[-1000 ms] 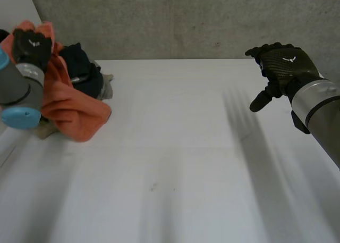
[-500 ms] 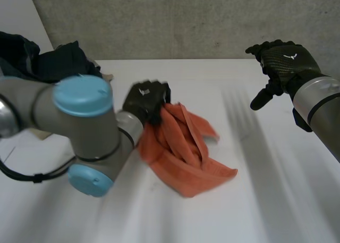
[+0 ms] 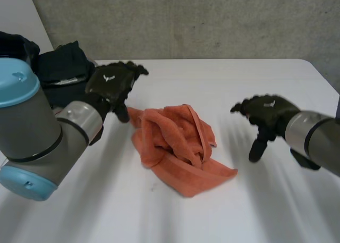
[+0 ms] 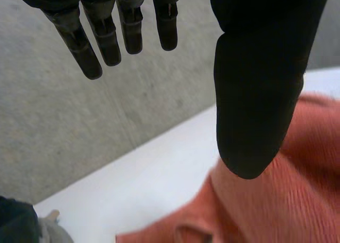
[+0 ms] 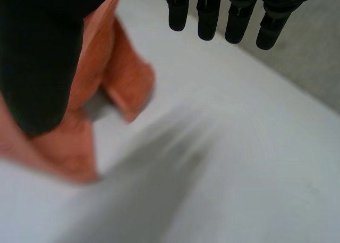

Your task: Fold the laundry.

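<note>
You have the orange towel [image 3: 178, 144] lying crumpled in a loose heap near the middle of the white bench [image 3: 212, 83], its folds bunched up and one flat flap spread out on the side toward the robot's right arm.

Your left hand [image 3: 112, 83] is at the heap's far left corner and is released. In its wrist view the fingers [image 4: 106, 38] run straight and the thumb stands apart from them, with nothing between. The thumb hangs over the towel's ribbed cloth and looks just clear of it, though from this angle you cannot be sure whether it touches.

Your right hand [image 3: 265, 112] is out to the towel's right, apart from it, over bare bench. It too is released, with the fingers [image 5: 209, 17] straight and set off from the thumb, holding nothing. In its wrist view the towel's edge lies on the thumb side.

Behind your left hand, at the bench's far left end, sits a pile of dark clothes [image 3: 64, 73], apart from the towel. A grey concrete wall [image 3: 212, 19] stands behind the bench.
</note>
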